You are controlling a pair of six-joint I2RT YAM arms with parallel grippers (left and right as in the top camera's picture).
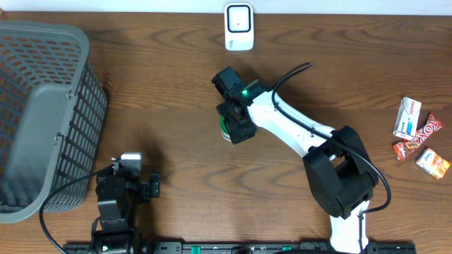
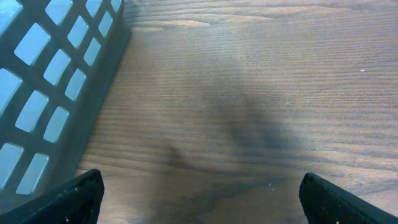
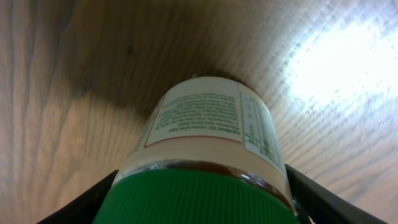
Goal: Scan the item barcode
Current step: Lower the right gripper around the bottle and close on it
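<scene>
Jar: the green-lidded jar (image 3: 205,124) with a printed label stood near the middle of the desk (image 1: 176,77), at 6 o'clock from the white scanner (image 1: 239,27).
Right fingers: the right fingers (image 3: 329,202) sat at both sides of the lid; I cannot tell if they pressed it.
Left fingers: the left fingers (image 2: 68,199) were wide apart and held nothing, beside the grey basket (image 1: 42,106).
Snack packets: the snack packets (image 1: 420,137) lay at the 3 o'clock edge, well apart from the jar.
</scene>
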